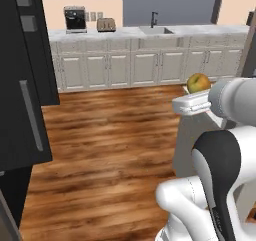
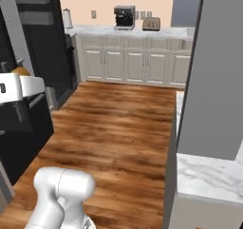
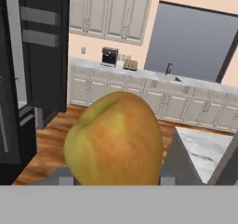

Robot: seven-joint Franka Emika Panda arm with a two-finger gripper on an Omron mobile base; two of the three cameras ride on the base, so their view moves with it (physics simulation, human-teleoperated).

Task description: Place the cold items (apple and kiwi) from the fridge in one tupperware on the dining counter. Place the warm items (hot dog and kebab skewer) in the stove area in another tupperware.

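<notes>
You have the apple (image 3: 114, 139) gripped in the gripper (image 1: 196, 101), and the dining counter (image 3: 202, 148) lies at about two o'clock.

apple (image 3: 114, 139): yellow-green skin with an orange-red blush, round, whole.
apple pose: stem dimple tipped up and to the left in the hand view; a faint crease runs down from it.
apple position: off the floor, above the wood floor in the open kitchen; in the left base view (image 1: 198, 82) it sits at the end of the arm, partly hidden.
</notes>
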